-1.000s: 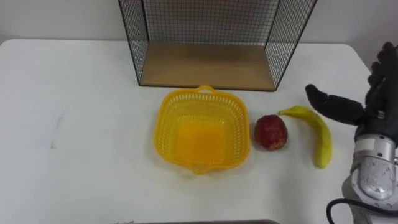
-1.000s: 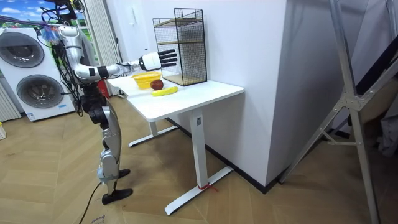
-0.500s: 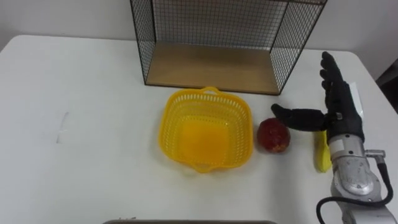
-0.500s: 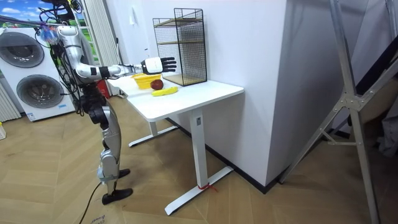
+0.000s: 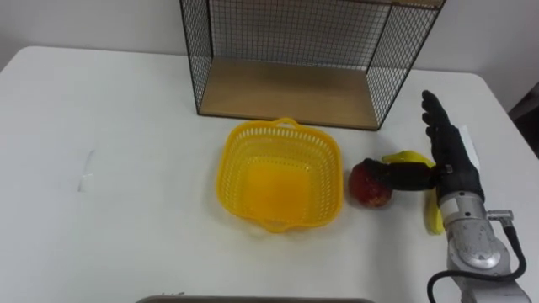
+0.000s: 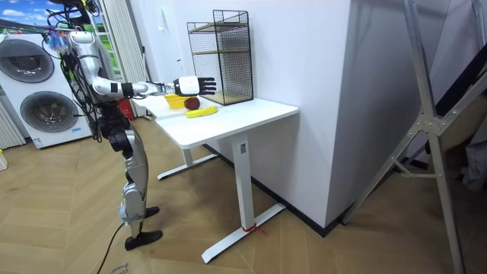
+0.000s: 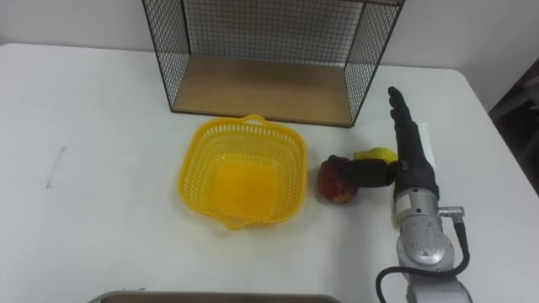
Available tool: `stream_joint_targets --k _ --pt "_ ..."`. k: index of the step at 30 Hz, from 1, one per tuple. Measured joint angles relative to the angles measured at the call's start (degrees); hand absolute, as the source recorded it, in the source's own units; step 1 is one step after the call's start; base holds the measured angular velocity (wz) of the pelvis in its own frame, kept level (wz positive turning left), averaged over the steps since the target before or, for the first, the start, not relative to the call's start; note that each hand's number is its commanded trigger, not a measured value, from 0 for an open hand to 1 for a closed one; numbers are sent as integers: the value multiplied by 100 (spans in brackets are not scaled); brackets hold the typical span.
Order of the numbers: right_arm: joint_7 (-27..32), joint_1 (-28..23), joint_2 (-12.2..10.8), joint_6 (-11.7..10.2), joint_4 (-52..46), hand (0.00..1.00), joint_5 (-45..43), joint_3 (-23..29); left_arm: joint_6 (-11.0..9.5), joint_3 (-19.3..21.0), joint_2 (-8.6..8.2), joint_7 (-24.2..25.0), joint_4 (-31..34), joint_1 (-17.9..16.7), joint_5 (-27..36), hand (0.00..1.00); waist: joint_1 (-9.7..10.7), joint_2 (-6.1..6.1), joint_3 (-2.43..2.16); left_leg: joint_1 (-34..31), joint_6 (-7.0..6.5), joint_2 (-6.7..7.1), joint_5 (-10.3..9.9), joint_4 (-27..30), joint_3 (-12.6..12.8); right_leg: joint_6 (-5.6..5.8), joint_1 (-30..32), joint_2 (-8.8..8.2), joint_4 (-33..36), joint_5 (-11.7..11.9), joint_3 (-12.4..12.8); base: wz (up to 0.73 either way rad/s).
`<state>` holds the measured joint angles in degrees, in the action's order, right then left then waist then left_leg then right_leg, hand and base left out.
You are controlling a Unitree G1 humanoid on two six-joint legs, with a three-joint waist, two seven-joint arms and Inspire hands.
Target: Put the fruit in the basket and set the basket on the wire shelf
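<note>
An empty yellow basket (image 5: 227, 165) sits mid-table in front of the wire shelf (image 5: 286, 88), which has a wooden floor. A red apple (image 5: 367, 185) lies just right of the basket. A yellow banana (image 5: 408, 156) lies right of the apple, half hidden under my right hand (image 5: 455, 164). The hand is open, fingers straight and pointing toward the shelf, the thumb stretched left and touching the apple. In the room view I stand at the table's long side with that hand (image 6: 194, 83) low over the fruit (image 6: 192, 103).
The white table (image 5: 118, 168) is bare on the left half. The shelf's wire side (image 5: 396, 76) rises close behind my right hand. The table's right edge runs just beyond the hand. Washing machines (image 6: 34, 84) stand behind me in the room view.
My right hand came down and left over the banana, and its thumb now reaches the apple. The head camera shifted slightly.
</note>
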<state>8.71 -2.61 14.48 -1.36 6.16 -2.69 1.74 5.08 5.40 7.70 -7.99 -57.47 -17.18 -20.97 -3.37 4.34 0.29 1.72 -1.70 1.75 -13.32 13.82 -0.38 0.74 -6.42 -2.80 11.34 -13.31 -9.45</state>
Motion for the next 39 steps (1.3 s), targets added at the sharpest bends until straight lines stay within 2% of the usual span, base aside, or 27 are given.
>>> stream_joint_targets --k 15,20,39 --pt "-17 8 -6 -44 323 0 61 -54 7 2 5 -16 -48 2 0 0 -8 -50 -18 21 2 4 8 0 -38 1 -69 1 -79 33 -52 1" --pt "-28 22 -6 -119 455 0 39 -236 42 1 7 -15 -67 20 -2 0 -25 -70 -3 -11 -1 9 16 15 -68 0 -61 -1 -74 38 -88 4" --pt "-467 20 -11 -131 490 0 -38 -558 38 -28 3 -12 -67 17 -5 0 -26 -93 -8 -8 -5 11 18 -13 -70 3 -83 2 -72 57 -91 0"
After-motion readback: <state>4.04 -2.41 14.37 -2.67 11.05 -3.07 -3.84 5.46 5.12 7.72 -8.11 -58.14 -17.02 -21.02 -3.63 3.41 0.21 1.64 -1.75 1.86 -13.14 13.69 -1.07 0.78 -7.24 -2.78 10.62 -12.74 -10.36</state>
